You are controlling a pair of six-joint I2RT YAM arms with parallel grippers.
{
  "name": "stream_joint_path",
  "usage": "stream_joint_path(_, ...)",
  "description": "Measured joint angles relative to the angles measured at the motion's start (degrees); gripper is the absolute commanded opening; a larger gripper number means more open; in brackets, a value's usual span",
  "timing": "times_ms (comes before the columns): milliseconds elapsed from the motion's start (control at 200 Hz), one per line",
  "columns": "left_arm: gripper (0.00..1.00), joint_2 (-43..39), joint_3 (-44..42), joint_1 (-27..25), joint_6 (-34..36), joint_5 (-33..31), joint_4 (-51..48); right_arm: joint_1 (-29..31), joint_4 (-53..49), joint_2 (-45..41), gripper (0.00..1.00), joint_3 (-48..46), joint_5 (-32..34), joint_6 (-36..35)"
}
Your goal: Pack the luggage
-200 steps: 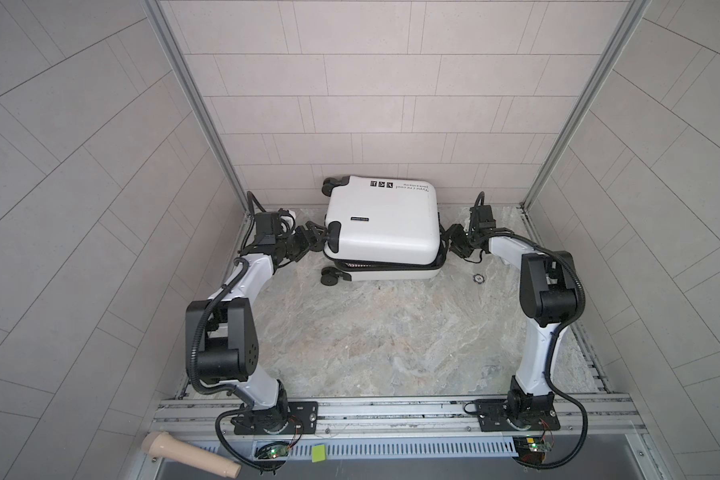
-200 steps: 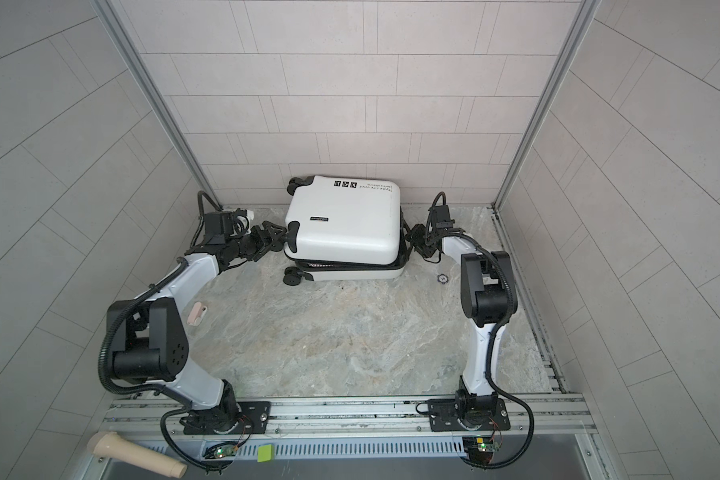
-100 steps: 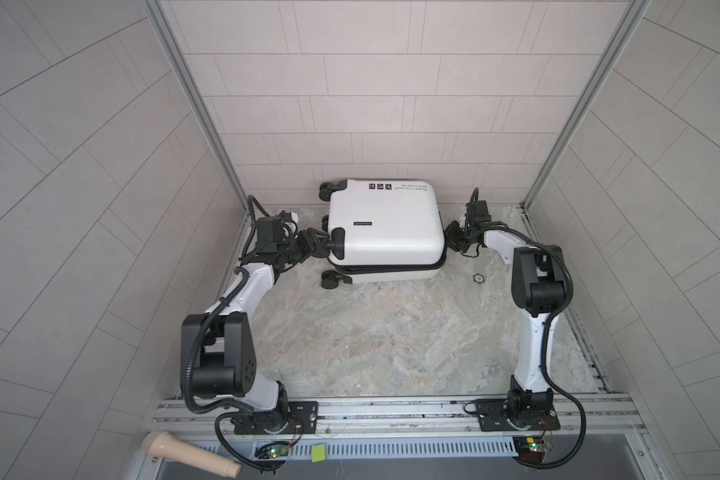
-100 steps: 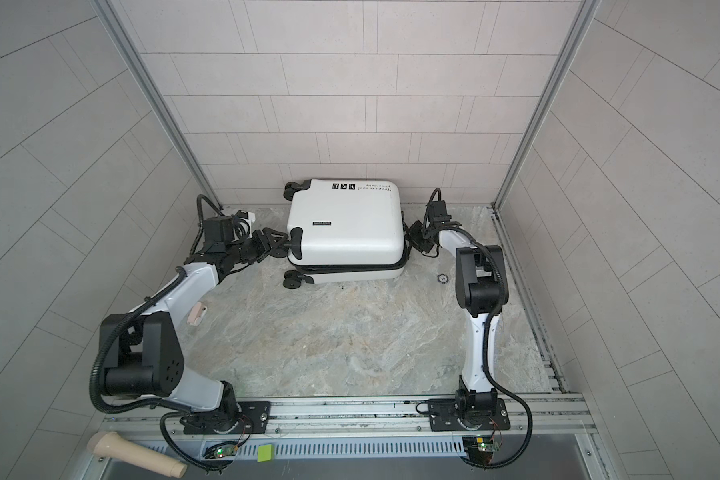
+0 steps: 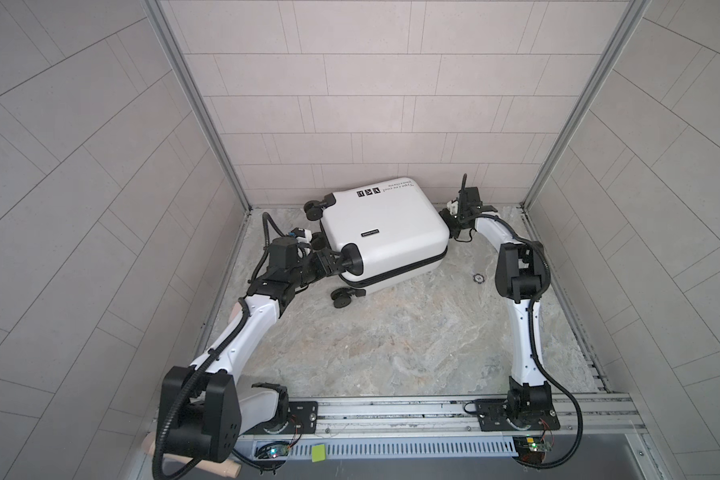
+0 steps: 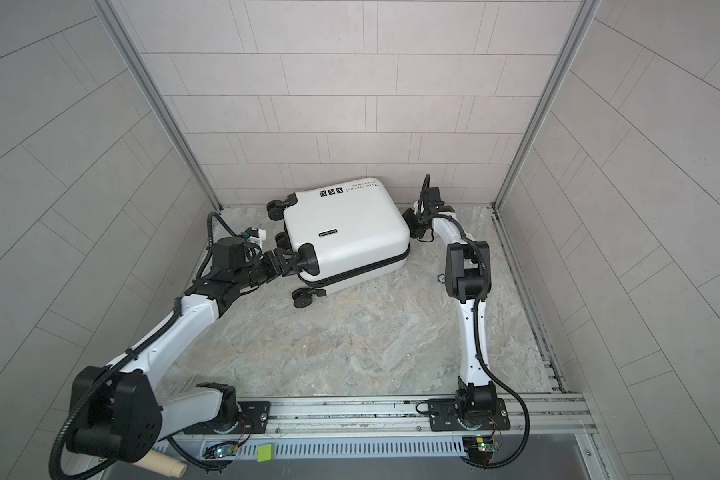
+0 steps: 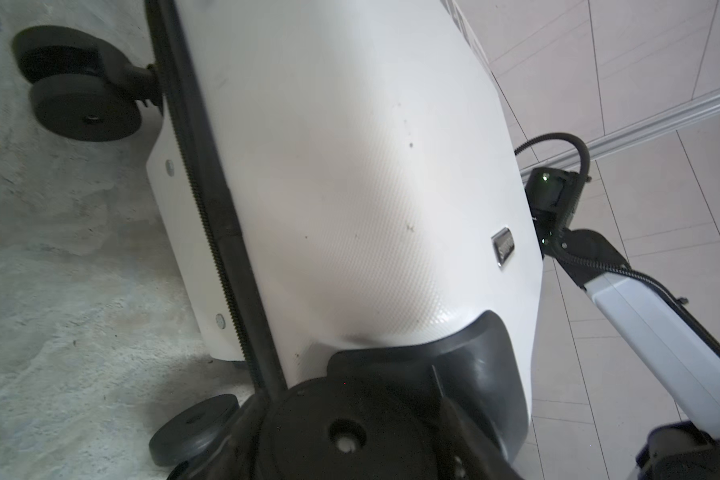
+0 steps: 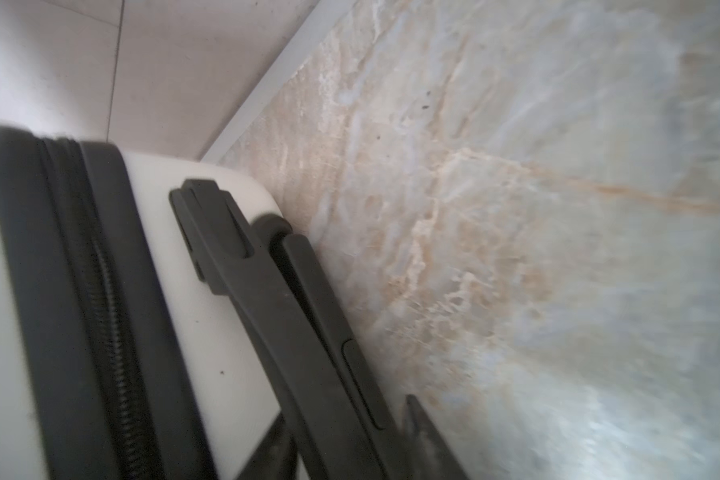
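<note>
Whereas half a second ago it lay square to the back wall, the shut luggage (image 5: 385, 232) now sits skewed on the surface (image 5: 391, 340) at upper centre of both top views, left jaws pinching its near-left wheel (image 7: 341, 430), right jaws at its right end, whether spread I cannot tell.

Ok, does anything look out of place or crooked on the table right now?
The luggage lies closed but skewed, turned at an angle to the back wall. A small dark ring lies loose on the table beside the right arm.
</note>
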Motion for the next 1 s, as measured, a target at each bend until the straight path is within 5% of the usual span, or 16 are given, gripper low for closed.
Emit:
stream_joint_path(145,0.29,-5.1,-4.4,-2.7,-2.2,-0.8,1.2,-0.6,-3.1,1.3,0.77,2.9,0.8,0.1)
stream_joint_path(430,0.34,-7.2,-5.9,-4.1,-4.2,-2.0,1.2,-3.9,-3.7,-7.9,0.79,-7.7,5.9,0.6)
stream_joint_path(625,0.69,-7.6,-5.2,-4.2,-3.0,-2.9,-0.4,-9.4,-0.4,-23.5,0.78,-21.8,9.7,1.4)
stream_joint_path(846,0.85,-13.0,-1.0,-4.2,2.2,-7.2,-14.2,-9.0,5.1,-38.5,0.78,-41.3,11.7,1.0)
stream_joint_path(1001,0.87,-14.2,8.0,-3.7,6.2,-10.0,-22.0,-7.0,6.5,-46.2,0.77,-53.5,12.0,0.1)
